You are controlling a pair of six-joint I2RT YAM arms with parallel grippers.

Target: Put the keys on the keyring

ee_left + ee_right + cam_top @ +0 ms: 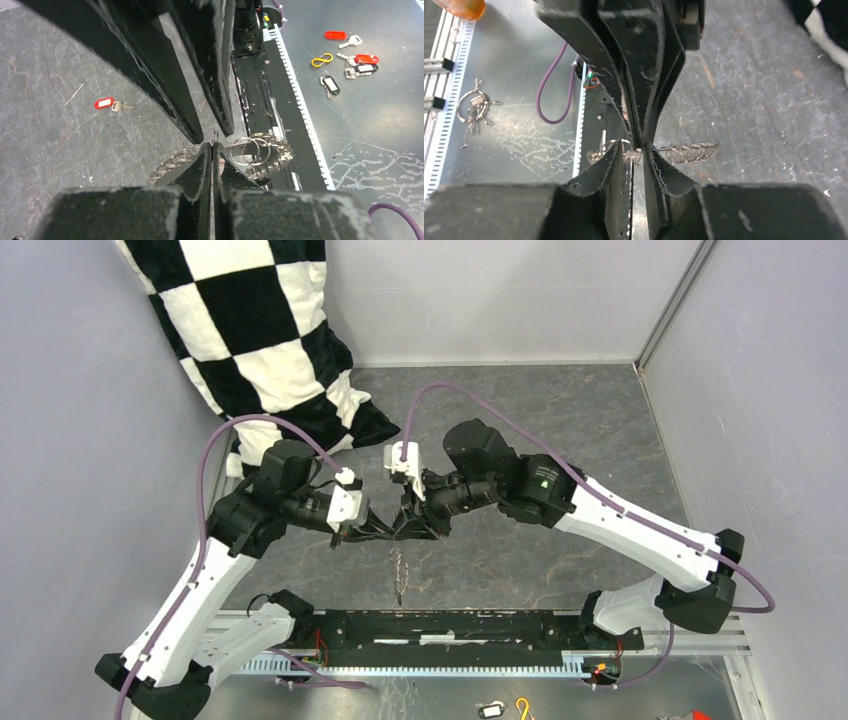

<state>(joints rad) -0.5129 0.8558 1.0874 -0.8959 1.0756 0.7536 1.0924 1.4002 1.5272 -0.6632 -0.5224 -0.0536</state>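
Two grippers meet tip to tip – the keyring between them.
The left gripper (388,530) is clamped tight on the keyring (257,150), which hangs above the table (560,420). The right gripper (416,525) is letting go of the same hoop on the opposite side – fingers nearly touching. A red-tagged key (107,103) lies on the table, well apart.

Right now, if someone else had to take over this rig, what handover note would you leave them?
Left gripper: fingers shut on the keyring.
Right gripper: fingers opening on the same keyring, tips meeting the left's.
The keyring hangs between them in the air above the table.
Red-headed key: loose on the table, apart from the ring.
Done: ring held by the left arm.
Left: fetch the keys and thread each onto the ring.
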